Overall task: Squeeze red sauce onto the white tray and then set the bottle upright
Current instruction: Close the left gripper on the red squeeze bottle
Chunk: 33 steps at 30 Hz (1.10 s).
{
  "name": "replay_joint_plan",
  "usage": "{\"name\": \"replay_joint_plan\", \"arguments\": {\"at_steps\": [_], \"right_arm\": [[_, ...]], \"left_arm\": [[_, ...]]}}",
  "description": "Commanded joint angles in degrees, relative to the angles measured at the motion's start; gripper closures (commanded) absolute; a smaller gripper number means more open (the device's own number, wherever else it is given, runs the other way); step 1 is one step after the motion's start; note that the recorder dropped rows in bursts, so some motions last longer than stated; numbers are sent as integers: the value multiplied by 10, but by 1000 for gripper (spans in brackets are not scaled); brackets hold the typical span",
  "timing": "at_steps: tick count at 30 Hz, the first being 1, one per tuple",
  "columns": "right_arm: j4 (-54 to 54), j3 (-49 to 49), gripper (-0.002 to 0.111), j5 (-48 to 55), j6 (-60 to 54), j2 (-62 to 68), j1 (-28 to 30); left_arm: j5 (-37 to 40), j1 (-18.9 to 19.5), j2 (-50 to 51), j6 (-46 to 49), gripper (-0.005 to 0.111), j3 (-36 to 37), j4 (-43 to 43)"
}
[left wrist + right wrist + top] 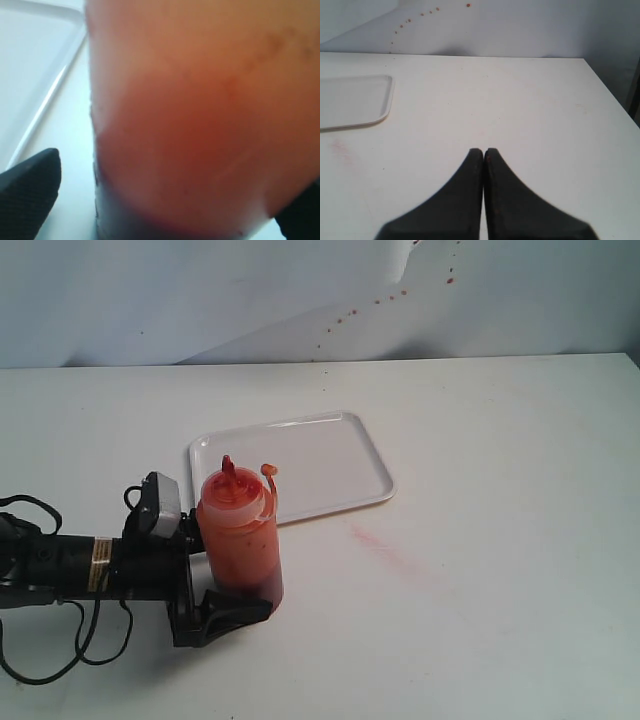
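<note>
The bottle [240, 540] stands upright on the table just in front of the white tray [330, 465], its pointed nozzle up and its tethered cap hanging off to the side. Red sauce shows inside it, darkest near the base. My left gripper [225, 588] reaches in low from the left with its jaws wide on either side of the bottle's base. In the left wrist view the bottle [200, 100] fills the frame, and a strip of table shows between it and one finger [30, 200]. The tray's surface looks plain white. My right gripper [484, 150] is shut and empty over bare table.
A faint pink smear [382, 545] marks the table right of the bottle. Small red specks [377, 302] dot the back wall. The tray's corner [380, 100] lies well off from the right gripper. The table's right edge [610, 100] is near that arm.
</note>
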<state>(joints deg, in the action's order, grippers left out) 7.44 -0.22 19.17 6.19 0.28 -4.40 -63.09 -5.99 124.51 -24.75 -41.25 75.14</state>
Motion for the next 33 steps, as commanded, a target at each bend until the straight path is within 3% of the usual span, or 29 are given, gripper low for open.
{"name": "replay_joint_plan", "arguments": {"at_steps": [1,33], "right_arm": [[-1,2,108,0,2,-3,4],[-1,2,108,0,2,-3,4]], "left_arm": [[0,-2,0,4,5,-4,-19],[-10,-2,0,15,5,-4,-12]]}}
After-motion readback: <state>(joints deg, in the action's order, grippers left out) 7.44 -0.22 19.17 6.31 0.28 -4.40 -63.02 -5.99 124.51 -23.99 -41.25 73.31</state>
